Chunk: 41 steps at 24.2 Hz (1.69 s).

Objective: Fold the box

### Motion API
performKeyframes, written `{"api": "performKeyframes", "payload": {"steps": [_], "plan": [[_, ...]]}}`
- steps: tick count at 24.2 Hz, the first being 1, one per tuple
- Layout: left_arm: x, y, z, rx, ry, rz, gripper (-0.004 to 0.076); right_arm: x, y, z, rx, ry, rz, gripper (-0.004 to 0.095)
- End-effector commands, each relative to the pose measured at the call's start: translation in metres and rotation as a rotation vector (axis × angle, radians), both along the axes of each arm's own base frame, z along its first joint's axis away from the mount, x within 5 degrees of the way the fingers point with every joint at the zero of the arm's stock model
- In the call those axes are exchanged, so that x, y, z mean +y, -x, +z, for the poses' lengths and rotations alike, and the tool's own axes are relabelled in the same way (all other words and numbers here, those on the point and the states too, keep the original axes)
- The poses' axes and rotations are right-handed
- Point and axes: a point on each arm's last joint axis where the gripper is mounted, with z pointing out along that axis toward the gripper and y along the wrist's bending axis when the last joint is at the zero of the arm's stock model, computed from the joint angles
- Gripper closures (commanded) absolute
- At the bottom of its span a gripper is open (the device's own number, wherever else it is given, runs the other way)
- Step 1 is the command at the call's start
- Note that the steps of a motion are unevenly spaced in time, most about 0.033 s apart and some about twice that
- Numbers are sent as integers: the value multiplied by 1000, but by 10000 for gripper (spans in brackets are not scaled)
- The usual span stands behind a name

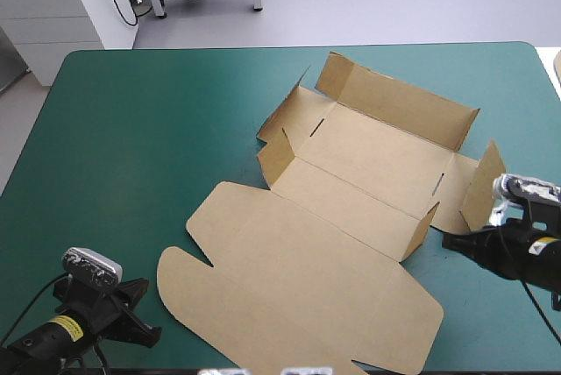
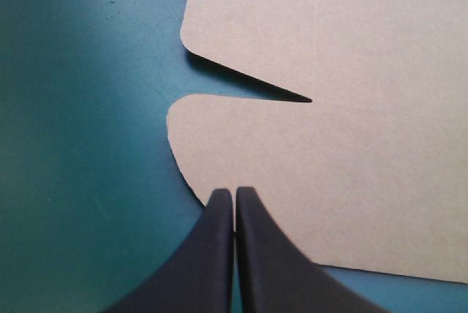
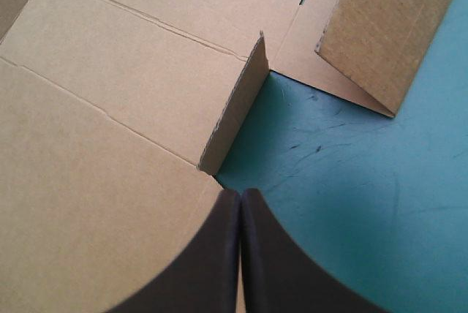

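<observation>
The box [image 1: 351, 173] lies mid-table on the teal-green cover [image 1: 131, 130], a cut sheet of matte brown board with scored creases. Its far wall [image 1: 394, 103] and end flaps [image 1: 482, 187] stand up at a slant, and the raw corrugated edge shows on a small upright tab [image 3: 234, 108]. The lid [image 1: 298, 287] lies flat toward the near edge; its corners are rounded and a narrow wedge notch [image 2: 256, 83] is cut into it. The left gripper [image 2: 234, 194] is at the lid's rounded corner, black fingers pressed together and empty. The right gripper [image 3: 240, 194] is just beside the tab, fingers likewise closed on nothing.
</observation>
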Motion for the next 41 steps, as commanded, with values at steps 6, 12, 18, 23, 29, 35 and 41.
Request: {"api": "performKeyframes", "payload": {"steps": [6,12,18,23,29,35,41], "plan": [[-2,-4,13,-66,46,8,731,0,-66,-5,175,-179,-75,900],[-2,-4,13,-66,46,8,731,2,-101,-23,313,-273,-73,701],[-2,-4,13,-66,46,8,731,-1,-134,-62,499,-311,-119,581],[-2,-4,13,-66,46,8,731,-2,-144,-81,580,-324,-143,641],[-2,-4,13,-66,46,8,731,-3,-146,-81,556,-298,-115,923],[-2,-4,13,-66,46,8,731,-4,-149,-81,517,-283,-111,923],[-2,-4,13,-66,46,8,731,-8,-152,-81,464,-215,-78,923]]}}
